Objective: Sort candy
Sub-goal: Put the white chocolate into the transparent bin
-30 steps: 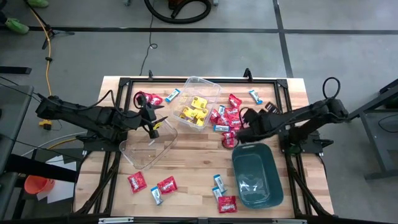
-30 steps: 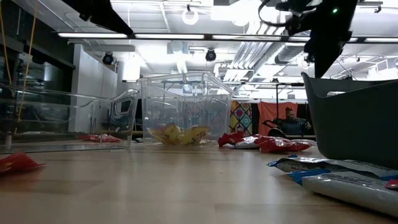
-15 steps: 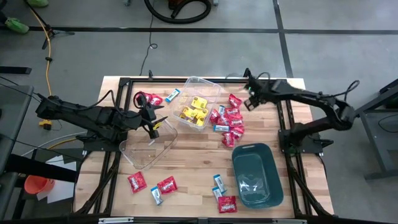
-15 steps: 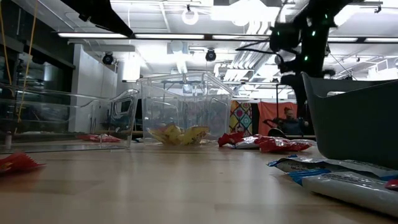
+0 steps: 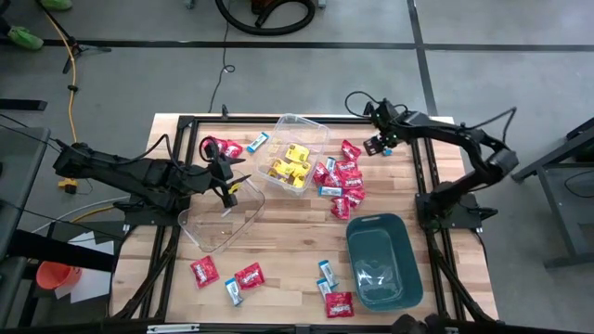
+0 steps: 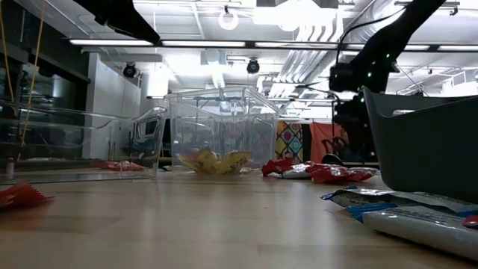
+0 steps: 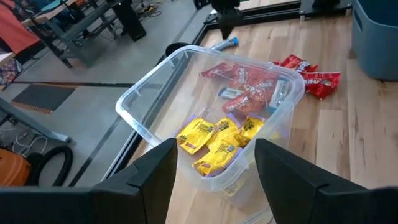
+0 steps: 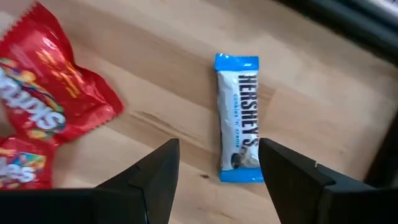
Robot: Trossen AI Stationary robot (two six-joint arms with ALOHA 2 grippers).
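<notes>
Fingers of the right gripper [image 8: 214, 177] stand apart and empty above the blue-and-white candy packet [image 8: 239, 117]; centre squarely across its narrow width before descending.

Grey tiled floor [image 5: 501, 83] with dark seams surrounds the table; bright ceiling lights [image 6: 228, 19] hang overhead.

Pale striped wood planks make up the tabletop [image 5: 288, 232], framed by black metal rails [image 5: 186, 119]. A clear plastic tub [image 5: 299, 153] at the far middle holds bright yellow wrapped candies [image 5: 290, 167]. Just right of it lie glossy red packets [image 5: 342, 181] with rainbow lettering. A blue-and-white bar wrapper [image 8: 238, 126] carries dark lettering. The deep teal plastic bin [image 5: 382, 262] sits near right.
</notes>
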